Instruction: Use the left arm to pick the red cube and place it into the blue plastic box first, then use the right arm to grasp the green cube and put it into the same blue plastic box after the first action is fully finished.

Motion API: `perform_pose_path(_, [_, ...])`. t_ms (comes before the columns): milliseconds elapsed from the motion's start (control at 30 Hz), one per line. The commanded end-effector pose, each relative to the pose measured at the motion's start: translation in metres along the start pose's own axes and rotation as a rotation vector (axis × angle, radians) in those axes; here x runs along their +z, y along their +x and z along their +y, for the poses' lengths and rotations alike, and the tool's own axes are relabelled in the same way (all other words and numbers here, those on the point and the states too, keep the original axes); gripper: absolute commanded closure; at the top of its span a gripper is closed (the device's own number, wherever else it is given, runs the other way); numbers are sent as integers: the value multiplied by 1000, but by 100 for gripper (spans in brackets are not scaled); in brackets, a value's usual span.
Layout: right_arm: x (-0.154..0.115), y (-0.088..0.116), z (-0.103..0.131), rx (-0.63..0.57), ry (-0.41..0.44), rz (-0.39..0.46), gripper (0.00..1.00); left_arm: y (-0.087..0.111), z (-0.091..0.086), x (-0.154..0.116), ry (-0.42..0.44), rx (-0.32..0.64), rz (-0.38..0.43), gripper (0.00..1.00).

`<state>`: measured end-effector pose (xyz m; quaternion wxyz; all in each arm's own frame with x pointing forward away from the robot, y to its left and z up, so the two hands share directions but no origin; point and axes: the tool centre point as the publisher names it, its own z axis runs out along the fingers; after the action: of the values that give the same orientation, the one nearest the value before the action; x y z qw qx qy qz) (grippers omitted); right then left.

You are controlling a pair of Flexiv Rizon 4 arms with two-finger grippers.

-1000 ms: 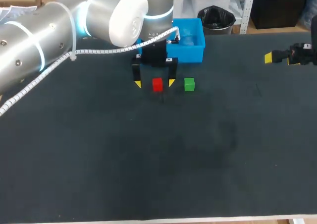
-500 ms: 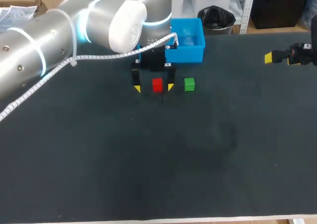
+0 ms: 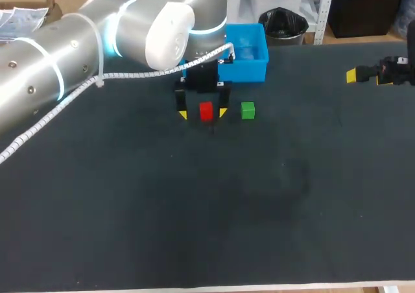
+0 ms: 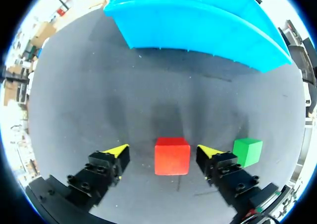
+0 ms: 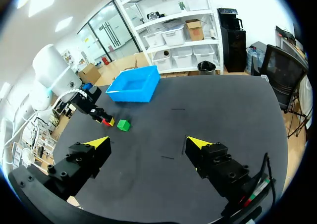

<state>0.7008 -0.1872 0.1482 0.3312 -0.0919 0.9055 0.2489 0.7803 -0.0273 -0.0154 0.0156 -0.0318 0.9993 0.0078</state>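
The red cube (image 3: 206,111) sits on the dark table just in front of the blue plastic box (image 3: 249,63). My left gripper (image 3: 203,113) is down around it, open, one yellow tip on each side. In the left wrist view the red cube (image 4: 172,156) lies between the fingers of the left gripper (image 4: 162,150) with a small gap on both sides. The green cube (image 3: 248,110) rests just right of the red one, beside the finger (image 4: 218,159). My right gripper (image 5: 148,143) hangs open and empty over the table's far right (image 3: 382,71).
The blue box (image 4: 198,21) stands ahead of the left gripper, its near wall close behind the cubes. The dark tabletop (image 3: 246,202) stretches bare in front of and to the right of the cubes.
My left gripper has come down a little around the red cube and its fingers have narrowed toward it. The right arm and both cubes have stayed put.
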Motion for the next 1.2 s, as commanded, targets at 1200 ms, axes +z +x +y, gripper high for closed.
perform_pose_path(1200, [-1,0,2,2,8,1,0,-13,-11,-123,6,99,-127,100])
